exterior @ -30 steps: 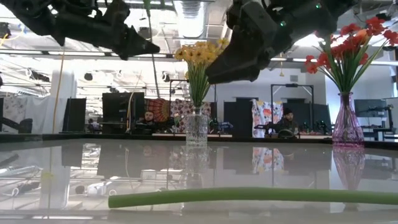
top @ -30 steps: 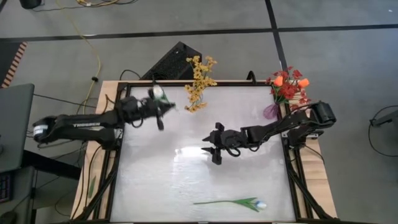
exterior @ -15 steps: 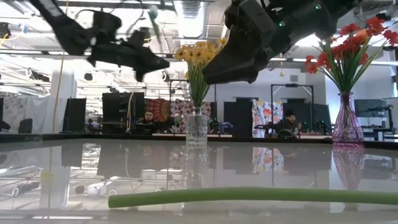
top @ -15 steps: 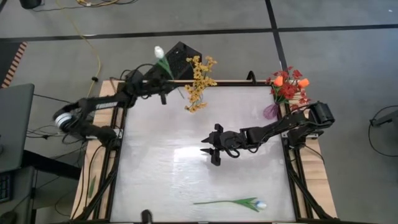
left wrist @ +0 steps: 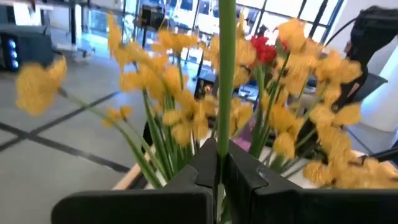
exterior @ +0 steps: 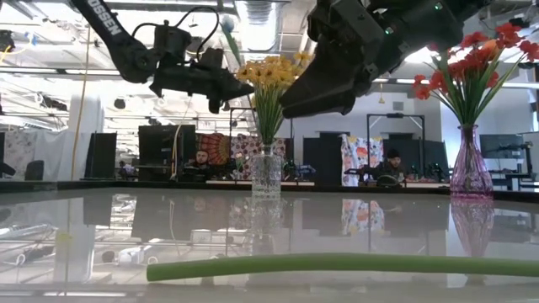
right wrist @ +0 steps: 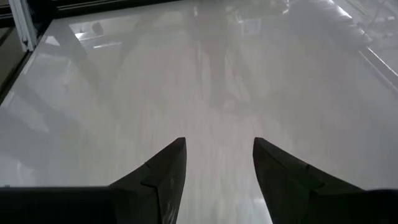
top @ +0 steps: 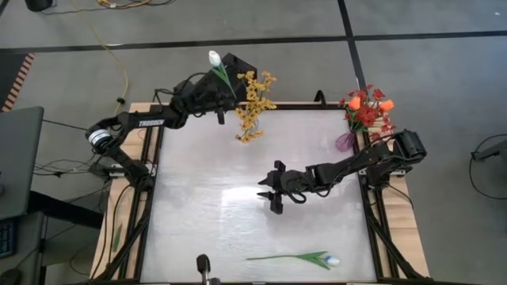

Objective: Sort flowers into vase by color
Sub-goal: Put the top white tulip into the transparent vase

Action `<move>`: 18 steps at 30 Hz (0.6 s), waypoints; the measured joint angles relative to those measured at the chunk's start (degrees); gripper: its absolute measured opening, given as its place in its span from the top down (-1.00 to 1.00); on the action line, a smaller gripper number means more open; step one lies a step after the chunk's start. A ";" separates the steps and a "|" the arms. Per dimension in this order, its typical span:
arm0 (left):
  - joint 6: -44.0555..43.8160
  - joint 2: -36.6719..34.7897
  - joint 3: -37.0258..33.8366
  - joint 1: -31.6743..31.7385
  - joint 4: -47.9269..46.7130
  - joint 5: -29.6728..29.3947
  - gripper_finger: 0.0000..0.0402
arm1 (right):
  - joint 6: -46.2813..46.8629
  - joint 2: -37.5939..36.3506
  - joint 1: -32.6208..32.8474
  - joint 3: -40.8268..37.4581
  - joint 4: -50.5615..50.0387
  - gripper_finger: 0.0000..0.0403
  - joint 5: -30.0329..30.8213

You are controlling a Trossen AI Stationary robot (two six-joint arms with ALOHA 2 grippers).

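Now, table [top: 198, 229]: its white top is reflecting the room, and the near edge is running out of the high view.
Right arm: it's hanging over mid-table, with the right gripper [top: 268, 192] spreading its fingers halfway above bare surface.
Left arm: it's reaching to the back edge, just left of the middle; white lettering on it is showing, too small to read.
Left gripper [left wrist: 219, 163]: it's pinching the white tulip [top: 214, 58] by its stem, just beside the yellow sprays [top: 253, 103].
Second white tulip [top: 297, 258]: it's lying flat near the front edge.
Red and orange flowers [top: 366, 109]: they're standing in the pink vase [exterior: 470, 172], back-right corner.
Clear vase [exterior: 266, 175]: it's hiding under the sprays from above.
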 joint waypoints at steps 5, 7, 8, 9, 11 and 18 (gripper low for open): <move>-0.22 -0.06 0.14 0.00 2.13 -1.19 1.00 | -0.23 0.00 -0.11 -0.01 -0.02 -0.04 0.00; 0.37 -0.06 0.14 -0.04 2.02 -1.85 1.00 | -0.29 0.00 -0.11 0.00 -0.02 -0.04 0.00; 0.76 -0.06 0.14 -0.07 1.88 -2.04 1.00 | -0.29 0.00 -0.11 0.01 -0.01 -0.04 0.00; 1.09 -0.06 0.14 -0.07 1.73 -2.55 1.00 | -0.31 0.00 -0.11 0.01 0.00 -0.04 0.00; 1.51 -0.06 0.14 -0.07 1.63 -3.44 1.00 | -0.31 0.00 -0.11 0.01 -0.02 -0.04 0.00; 2.57 -0.06 0.14 -0.97 0.14 -5.04 1.00 | -0.48 0.00 -0.11 0.01 0.16 -0.04 0.02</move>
